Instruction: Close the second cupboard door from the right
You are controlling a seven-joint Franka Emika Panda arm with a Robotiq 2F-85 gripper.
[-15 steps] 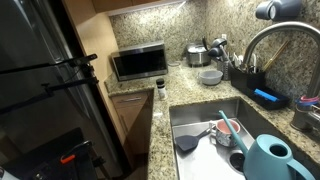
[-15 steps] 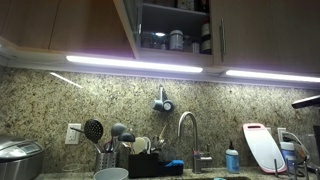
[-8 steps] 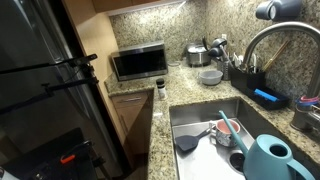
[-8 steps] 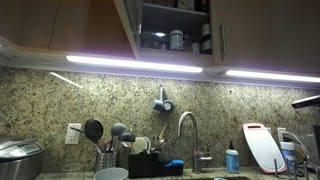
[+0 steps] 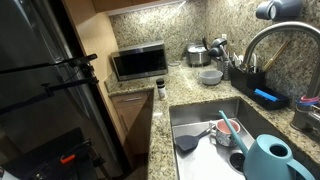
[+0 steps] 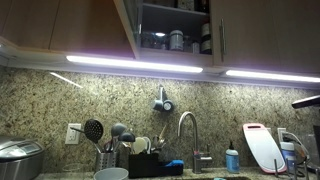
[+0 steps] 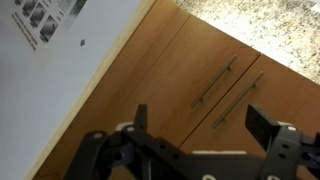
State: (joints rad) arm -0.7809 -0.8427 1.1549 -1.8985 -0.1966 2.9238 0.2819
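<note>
Along the wrist view's lower edge, the gripper (image 7: 198,118) stands wide open and empty, since closing the ajar cupboard door (image 6: 127,25) likely needs only a push.

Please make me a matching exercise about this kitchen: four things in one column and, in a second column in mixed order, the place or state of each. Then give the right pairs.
Things
1. silver microwave oven
2. teal plastic watering can
3. brown wooden cupboard door
4. black Robotiq gripper

Place or state
A. open, holding nothing
B. swung open, jars visible behind it
C. in the corner of the granite counter
D. in the steel sink, nearest the camera

Pairs: 1-C, 2-D, 3-B, 4-A
</note>
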